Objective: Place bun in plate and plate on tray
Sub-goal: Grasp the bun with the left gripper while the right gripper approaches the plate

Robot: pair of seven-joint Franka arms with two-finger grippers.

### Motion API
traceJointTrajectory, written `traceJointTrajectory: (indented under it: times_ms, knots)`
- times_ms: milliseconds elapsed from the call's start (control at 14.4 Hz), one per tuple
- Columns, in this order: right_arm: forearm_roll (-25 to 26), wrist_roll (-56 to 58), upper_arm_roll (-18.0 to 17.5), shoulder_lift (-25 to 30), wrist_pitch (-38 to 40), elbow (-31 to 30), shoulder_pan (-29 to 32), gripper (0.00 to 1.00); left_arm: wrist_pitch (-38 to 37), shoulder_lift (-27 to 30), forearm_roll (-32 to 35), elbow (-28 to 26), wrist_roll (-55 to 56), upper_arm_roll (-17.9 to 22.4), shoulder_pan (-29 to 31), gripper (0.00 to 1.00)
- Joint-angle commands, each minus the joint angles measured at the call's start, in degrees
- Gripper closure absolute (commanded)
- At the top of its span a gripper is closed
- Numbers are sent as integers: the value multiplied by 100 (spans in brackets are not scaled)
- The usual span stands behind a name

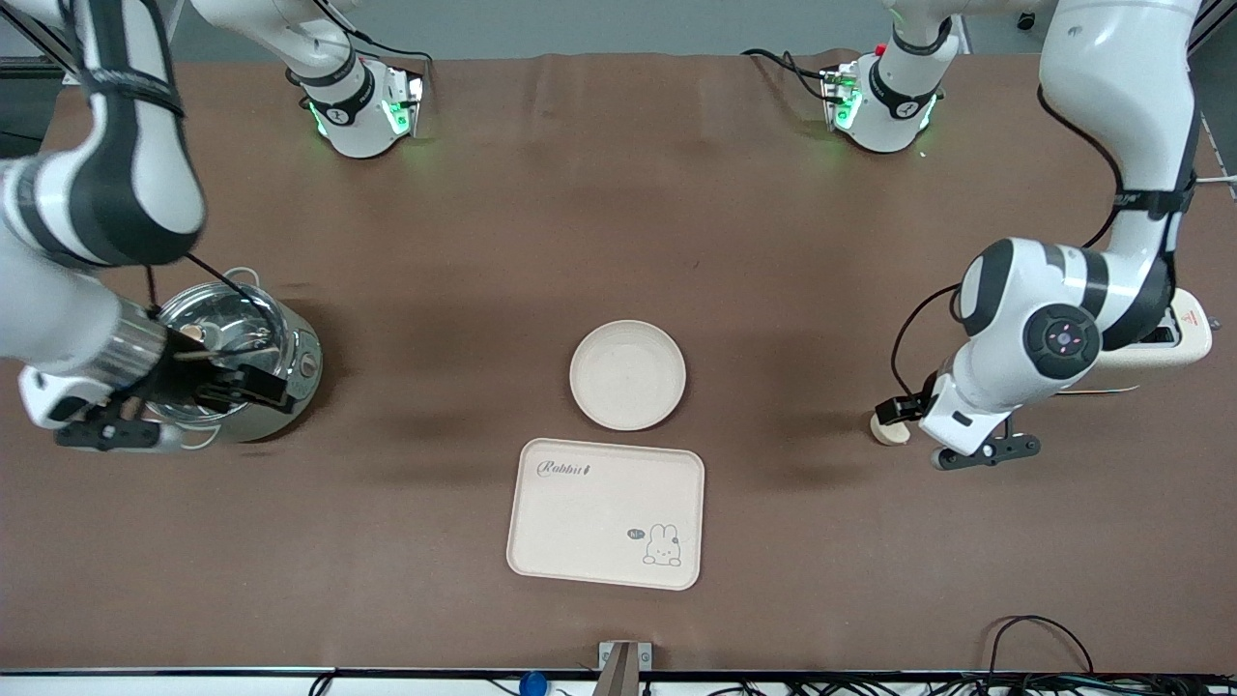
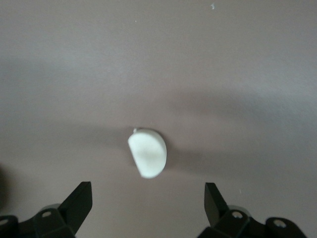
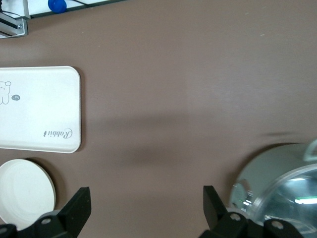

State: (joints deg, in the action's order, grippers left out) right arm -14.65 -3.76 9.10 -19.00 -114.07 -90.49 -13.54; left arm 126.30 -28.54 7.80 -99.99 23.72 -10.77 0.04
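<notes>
The bun (image 1: 890,429) lies on the brown table toward the left arm's end. My left gripper (image 1: 901,414) hangs open high over it; in the left wrist view the bun (image 2: 147,152) lies a little ahead of the open fingers (image 2: 79,203), untouched. The round plate (image 1: 627,375) sits empty at mid table. The tray (image 1: 606,513) with the rabbit drawing lies just nearer the front camera than the plate. My right gripper (image 1: 246,387) is open and empty over the steel pot. The right wrist view shows the tray (image 3: 39,109) and the plate (image 3: 25,196).
A shiny steel pot (image 1: 237,362) stands toward the right arm's end, also seen in the right wrist view (image 3: 282,193). A cream appliance (image 1: 1174,343) stands by the left arm. Cables (image 1: 1034,638) lie at the table's front edge.
</notes>
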Motion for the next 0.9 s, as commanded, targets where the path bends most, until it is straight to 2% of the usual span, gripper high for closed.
traceJointTrajectory:
  times_ms: [0,208,485,554,692,831]
  knots:
    - [-247,-335,21,-60,-483,-442,-420,0,482,-413,126,15,185,31,48,1]
    - [-863,-695,30,-323,-1167,-793,-860,0,851,-783,134,23,545,101,48,5]
    - [-881,-1432,30,-797,-2021,-891,-1562,0,958,-1021,134,6,949,93,22,15]
    - [-881,-1582,30,-964,-2197,-891,-1729,0,923,-1030,134,-12,1089,93,-4,24]
    - [-890,-1881,30,-1307,-2644,-891,-2037,0,896,-1030,134,-64,1248,93,-22,50]
    - [-890,-2259,30,-1579,-3023,-882,-2450,0,896,-1030,134,-82,1266,93,-13,68]
